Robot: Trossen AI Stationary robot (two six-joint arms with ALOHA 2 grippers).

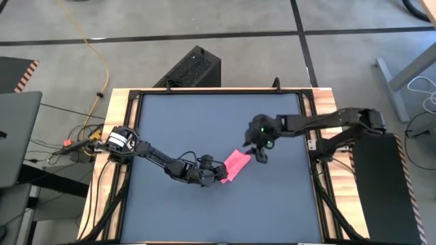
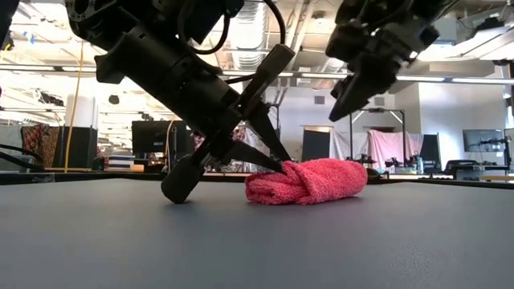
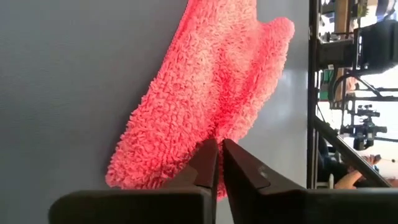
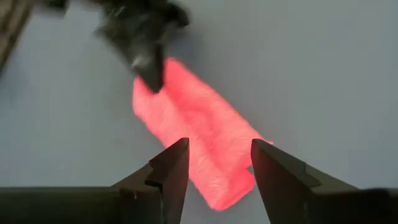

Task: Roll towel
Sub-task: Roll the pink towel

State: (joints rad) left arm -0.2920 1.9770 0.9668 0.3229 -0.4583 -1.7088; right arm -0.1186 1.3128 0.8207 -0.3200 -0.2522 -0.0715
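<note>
The pink towel (image 1: 236,164) lies as a short roll (image 2: 309,181) on the dark grey mat (image 1: 204,116), near its middle. My left gripper (image 1: 218,171) comes in low from the table's left and is shut on the towel's left end (image 2: 277,167). My right gripper (image 1: 261,154) hangs open above the towel's right end, clear of it in the low view (image 2: 347,95). In the right wrist view its fingers (image 4: 217,168) stand apart over the towel (image 4: 189,127). My left gripper pinches the towel's end nearest it (image 3: 205,134) between its two fingers, which stand almost together. The fingers (image 2: 261,152) slant down from the table's left and lie roughly along the roll. The towel rests on the mat.
The mat is bare around the towel. Wooden table rails (image 1: 117,136) run along the left and right sides. A black box (image 1: 191,68) stands beyond the far edge, and a laptop (image 1: 17,136) sits off the table's left.
</note>
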